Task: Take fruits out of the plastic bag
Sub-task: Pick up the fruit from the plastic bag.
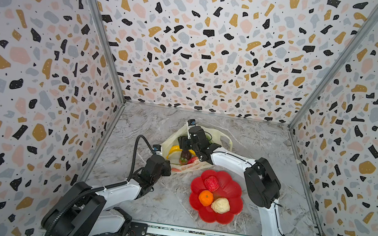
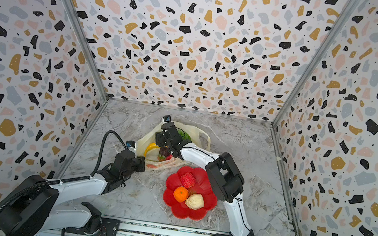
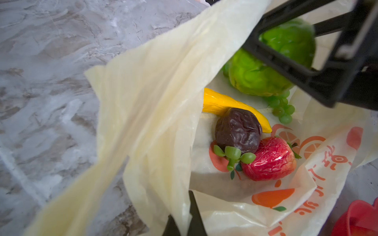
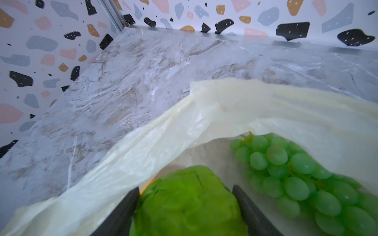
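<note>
Nearest the base: red dish (image 1: pixel 232 187) on the table (image 1: pixel 170 204), already carrying the orange (image 1: pixel 206 198), the cream knobbly one (image 1: pixel 220 205) and the bumpy red one (image 1: pixel 211 183). Three out, five to go by my count.

Next back: left gripper (image 3: pixel 183 220), pressed together on a fold of the plastic bag (image 3: pixel 153 102) at its near edge. It holds the film up, so the mouth gapes. The film is thin, creased and translucent, so it will likely drag if brushed.

Inside the bag, near part: strawberry (image 3: pixel 270 159) touching the dark brown one (image 3: pixel 238 130), which lies over the yellow banana (image 3: pixel 221 102). All loose on the bag floor.

Further in: right gripper (image 4: pixel 185 194), reached into the mouth, a finger on each flank of the green one (image 4: pixel 188 204) and apparently nipping it. The fruit sits squarely between the jaws. It is lumpy and roughly round, glossy, with no real long axis, so grip angle matters little. The green grape bunch (image 4: pixel 296 173) is just beside it, not between the jaws as far as I can tell.

Key geometry: the green one is in the right gripper, at the far end of the bag. The dish lies back toward the base on the right arm's side. I'd say lift clear of the bag rim, then pull back. Risks: snagging the film, or the fruit slipping.
</note>
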